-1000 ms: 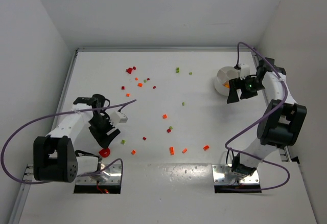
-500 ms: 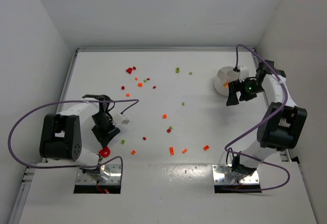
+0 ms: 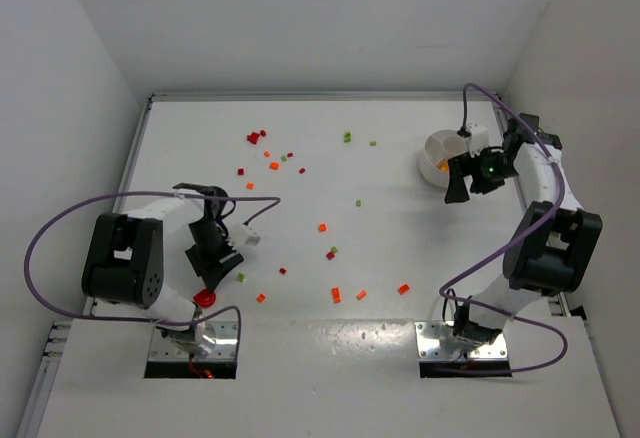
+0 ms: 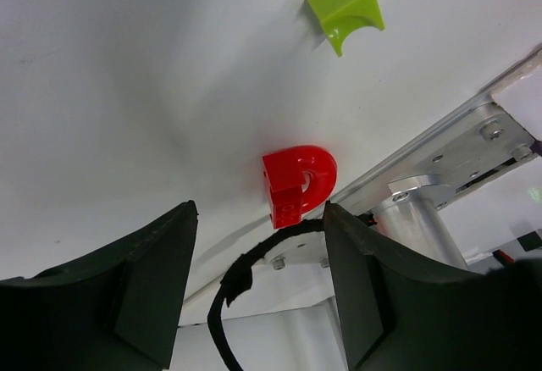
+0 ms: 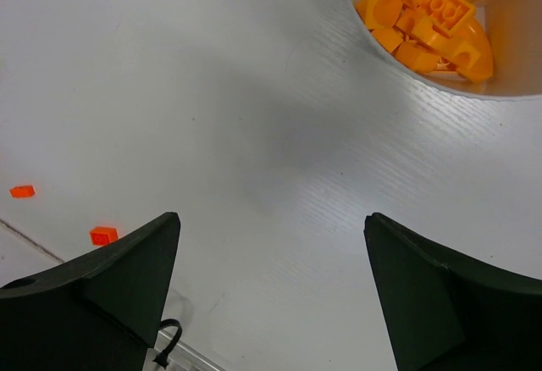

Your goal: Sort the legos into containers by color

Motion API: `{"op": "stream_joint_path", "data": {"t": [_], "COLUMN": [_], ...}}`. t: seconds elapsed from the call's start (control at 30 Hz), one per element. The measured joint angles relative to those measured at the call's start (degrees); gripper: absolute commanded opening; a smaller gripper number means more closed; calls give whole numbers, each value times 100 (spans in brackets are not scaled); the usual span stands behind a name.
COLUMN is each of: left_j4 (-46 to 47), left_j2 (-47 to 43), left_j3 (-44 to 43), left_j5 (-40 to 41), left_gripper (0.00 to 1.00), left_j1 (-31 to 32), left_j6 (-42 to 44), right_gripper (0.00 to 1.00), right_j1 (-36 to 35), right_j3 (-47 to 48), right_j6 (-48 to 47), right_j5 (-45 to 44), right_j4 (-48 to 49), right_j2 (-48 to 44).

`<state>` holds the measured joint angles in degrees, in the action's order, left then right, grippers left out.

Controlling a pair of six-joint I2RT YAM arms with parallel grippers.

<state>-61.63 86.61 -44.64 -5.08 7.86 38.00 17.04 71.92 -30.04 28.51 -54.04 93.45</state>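
Small legos lie scattered over the white table: a red cluster (image 3: 256, 138) at the back left and orange ones (image 3: 336, 295) near the front. My left gripper (image 3: 210, 270) (image 4: 258, 210) is open and empty, just above a red arch piece (image 3: 204, 298) (image 4: 296, 183) at the table's near edge. A green brick (image 3: 241, 277) (image 4: 343, 7) lies beyond it. My right gripper (image 3: 463, 186) (image 5: 271, 218) is open and empty, beside the round white dish (image 3: 436, 148) (image 5: 512, 41). One compartment holds several orange bricks (image 5: 428, 15).
White walls close in the table at the left, back and right. The metal base plates of the arms (image 3: 192, 343) (image 3: 462, 343) sit at the near edge, with a plate and a black cable (image 4: 229, 282) right in front of the red arch. Two orange bricks (image 5: 103, 235) lie towards the table's front.
The left arm has turned and lowered slightly, and its gripper stays over the red arch piece. The right gripper has shifted slightly beside the dish. No lego has moved.
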Motion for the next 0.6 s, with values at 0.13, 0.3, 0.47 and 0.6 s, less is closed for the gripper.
{"op": "stream_joint_path", "data": {"t": [0.13, 0.3, 0.47, 0.6], "left_j4": [-7, -70, -140, -199], "left_j2": [225, 527, 835, 1102], "left_j3": [-68, -146, -247, -306], "left_j5": [0, 0, 7, 55], "left_gripper": [68, 68, 68, 66], "left_j1": [94, 188, 192, 227], "left_j6": [-105, -166, -236, -348], "right_gripper": [90, 90, 90, 90], "right_j1": [0, 0, 0, 0], "right_j3": [87, 162, 208, 297], "right_j6": [-59, -116, -153, -166], "right_j5": [-11, -66, -116, -149], "right_j4": [-2, -17, -24, -46], "right_j2": [2, 15, 28, 44]}}
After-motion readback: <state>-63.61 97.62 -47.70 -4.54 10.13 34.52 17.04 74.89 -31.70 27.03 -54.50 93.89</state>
